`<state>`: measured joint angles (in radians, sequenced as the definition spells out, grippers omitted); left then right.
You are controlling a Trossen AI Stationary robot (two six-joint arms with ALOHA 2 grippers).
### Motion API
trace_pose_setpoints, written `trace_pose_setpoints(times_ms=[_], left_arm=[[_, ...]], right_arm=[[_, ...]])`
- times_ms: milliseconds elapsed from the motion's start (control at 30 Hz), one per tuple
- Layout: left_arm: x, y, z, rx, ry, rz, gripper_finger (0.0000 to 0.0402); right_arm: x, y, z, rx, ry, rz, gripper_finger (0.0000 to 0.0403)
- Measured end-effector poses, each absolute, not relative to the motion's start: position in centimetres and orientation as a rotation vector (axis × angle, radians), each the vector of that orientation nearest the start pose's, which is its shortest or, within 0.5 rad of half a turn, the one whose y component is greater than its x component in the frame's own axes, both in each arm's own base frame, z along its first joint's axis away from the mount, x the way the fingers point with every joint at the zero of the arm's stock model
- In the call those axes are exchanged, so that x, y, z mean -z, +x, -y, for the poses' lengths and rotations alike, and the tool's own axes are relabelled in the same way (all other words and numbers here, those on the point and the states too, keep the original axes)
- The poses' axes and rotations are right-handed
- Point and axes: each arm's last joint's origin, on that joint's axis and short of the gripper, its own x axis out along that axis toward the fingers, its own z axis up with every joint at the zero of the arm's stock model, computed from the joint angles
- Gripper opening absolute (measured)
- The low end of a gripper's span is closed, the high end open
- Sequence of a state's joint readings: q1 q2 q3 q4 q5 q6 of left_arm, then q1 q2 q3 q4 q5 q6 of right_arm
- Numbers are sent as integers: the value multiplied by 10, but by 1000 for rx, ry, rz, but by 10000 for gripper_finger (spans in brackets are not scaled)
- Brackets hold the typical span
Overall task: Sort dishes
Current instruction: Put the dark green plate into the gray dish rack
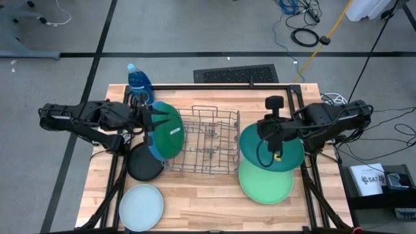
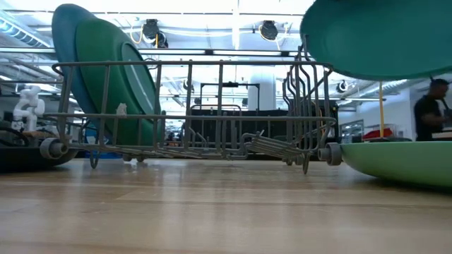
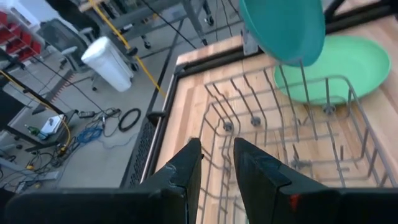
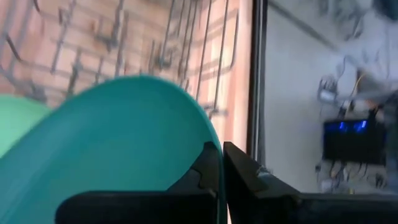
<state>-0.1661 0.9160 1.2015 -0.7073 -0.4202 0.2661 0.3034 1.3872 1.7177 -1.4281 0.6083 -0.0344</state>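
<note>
My right gripper (image 4: 221, 163) is shut on a teal plate (image 1: 260, 140), held up beside the right end of the wire rack (image 1: 207, 142) and over a light green plate (image 1: 265, 185) lying flat on the table. A dark green plate (image 1: 170, 130) and a blue plate (image 2: 62, 42) behind it stand on edge in the rack's left end. My left gripper (image 3: 216, 163) hovers over their top rims (image 1: 148, 122), its fingers a little apart with nothing showing between them. A black plate (image 1: 144, 164) and a pale plate (image 1: 140, 207) lie on the table at the near left. My right gripper pinches the teal plate's rim (image 4: 208, 155) between its two fingers, one on each face. The fingers slant down from the table's right side. The plate is lifted clear, tilted, above the light green plate (image 2: 402, 161).
A blue soap bottle (image 1: 139, 81) stands at the table's far left corner. The table's black frame (image 1: 286, 88) runs along its far and side edges. Bare wood lies along the near edge, in front of the rack. A person (image 2: 431, 106) stands in the room beyond.
</note>
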Motion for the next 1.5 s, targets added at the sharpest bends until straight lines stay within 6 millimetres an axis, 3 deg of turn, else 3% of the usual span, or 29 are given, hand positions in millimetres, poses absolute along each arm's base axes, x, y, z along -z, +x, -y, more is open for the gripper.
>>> trace_pose_setpoints(times_ms=[367, 733, 1133, 1500], left_arm=[[-412, 169, 16, -217, 348, -315, 96], [-402, 195, 20, -215, 361, -356, 96], [-409, 217, 17, -265, 348, -239, 96], [-395, 226, 16, -227, 344, -339, 96]], right_arm=[[-440, 243, -57, 291, -598, -704, 0], [-461, 264, -62, 330, -602, -459, 0], [-431, 324, -70, 402, -758, -492, 0], [-400, 380, -78, 551, -920, -494, 0]])
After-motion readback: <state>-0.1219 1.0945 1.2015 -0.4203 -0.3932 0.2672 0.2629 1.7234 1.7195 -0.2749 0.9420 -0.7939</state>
